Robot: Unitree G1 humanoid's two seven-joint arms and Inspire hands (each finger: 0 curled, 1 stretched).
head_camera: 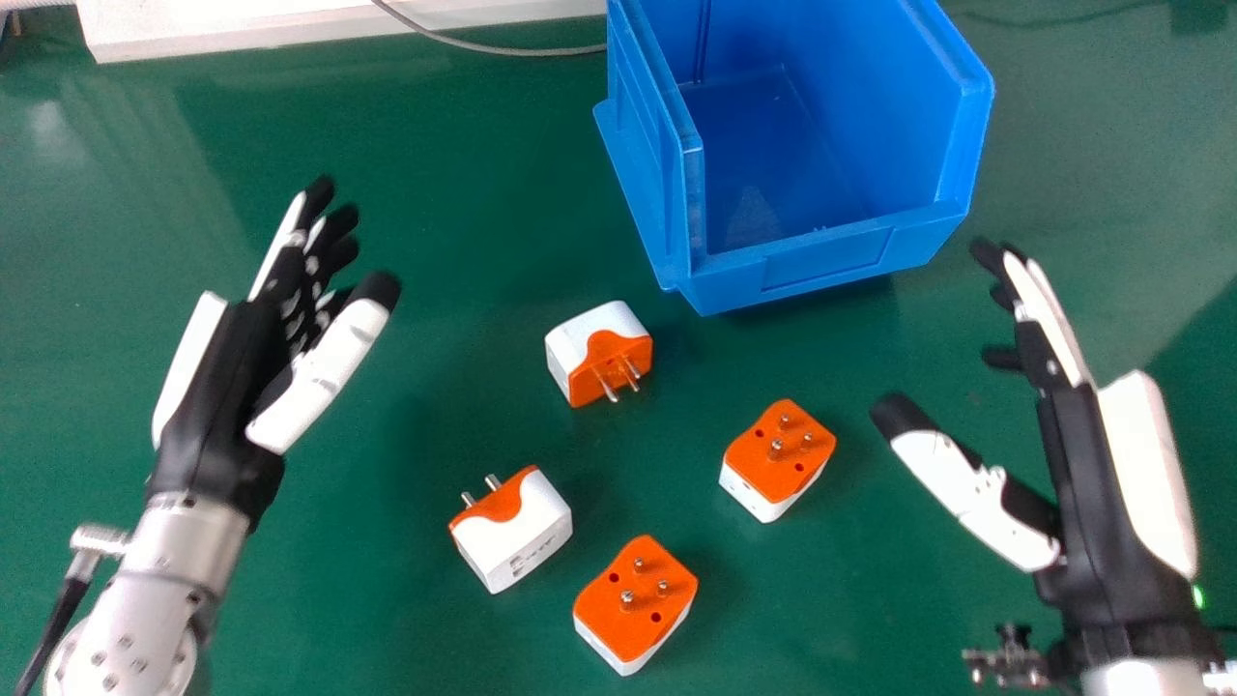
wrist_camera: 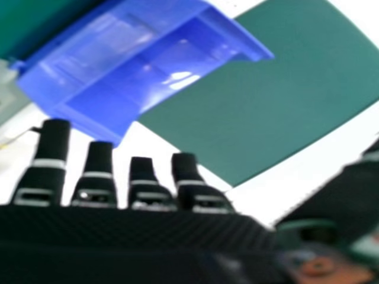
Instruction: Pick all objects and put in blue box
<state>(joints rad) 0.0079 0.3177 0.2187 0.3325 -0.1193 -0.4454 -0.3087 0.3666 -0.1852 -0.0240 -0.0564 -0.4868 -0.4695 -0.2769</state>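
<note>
Flanking four plug adapters (head_camera: 599,353), the left robot hand (head_camera: 227,387) and right robot hand (head_camera: 1092,483) are spread wide, gripping nothing, probably to leave room for picking. The adapters lie apart on the desk (head_camera: 387,580), near the low front of the blue box (head_camera: 821,263), likely for short transfers; none is inside yet.

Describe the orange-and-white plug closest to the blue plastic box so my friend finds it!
Find the open box on the green table. Just before its near left corner lies the plug. Only its metal pins point toward the robot.
</note>
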